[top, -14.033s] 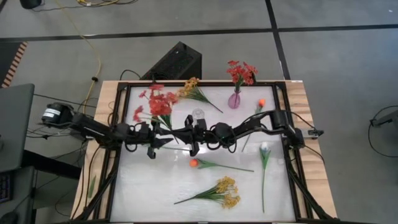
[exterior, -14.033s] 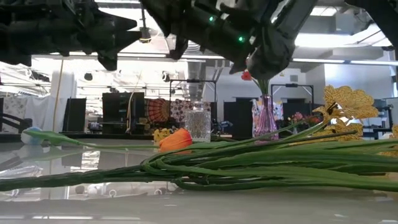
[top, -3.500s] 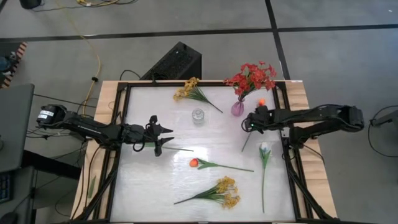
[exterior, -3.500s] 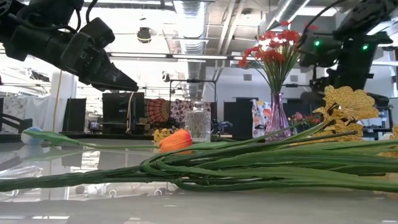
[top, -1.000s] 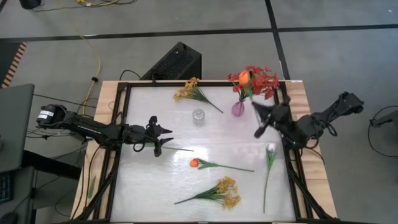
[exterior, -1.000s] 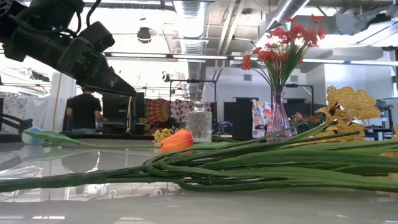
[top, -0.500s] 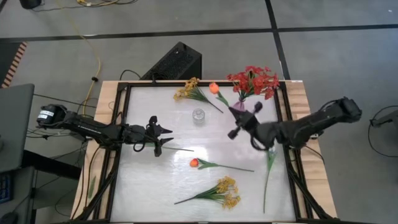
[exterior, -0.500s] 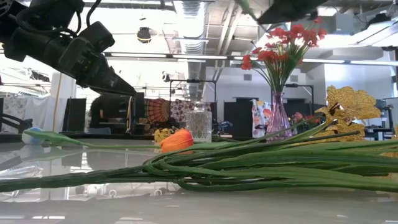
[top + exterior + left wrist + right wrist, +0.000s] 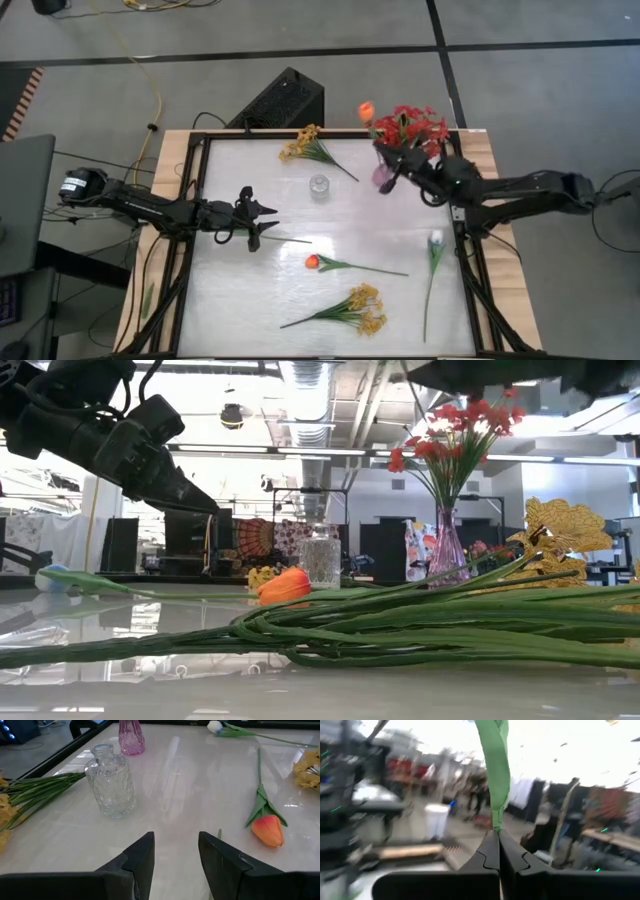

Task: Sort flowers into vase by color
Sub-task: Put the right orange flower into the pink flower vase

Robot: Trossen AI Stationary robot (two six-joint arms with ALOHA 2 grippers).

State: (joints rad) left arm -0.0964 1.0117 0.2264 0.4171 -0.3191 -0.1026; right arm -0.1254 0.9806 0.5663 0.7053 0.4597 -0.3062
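White glossy tabletop (image 9: 340,230): right gripper (image 9: 392,170), jaws clamped on an orange tulip's green stem (image 9: 496,765), hovers beside the pink glass vase (image 9: 382,177); left gripper (image 9: 176,855) waits open at left.

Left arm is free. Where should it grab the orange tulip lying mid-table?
Probably the bare green stem just behind the orange tulip, coming straight down: it lies flat, stem running toward the right side, nothing touching it. The left gripper waits open nearby; the right gripper holds another tulip.

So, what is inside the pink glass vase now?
Red blossom sprays stand in the pink glass vase. Its inside is hidden by the right gripper in the high view.
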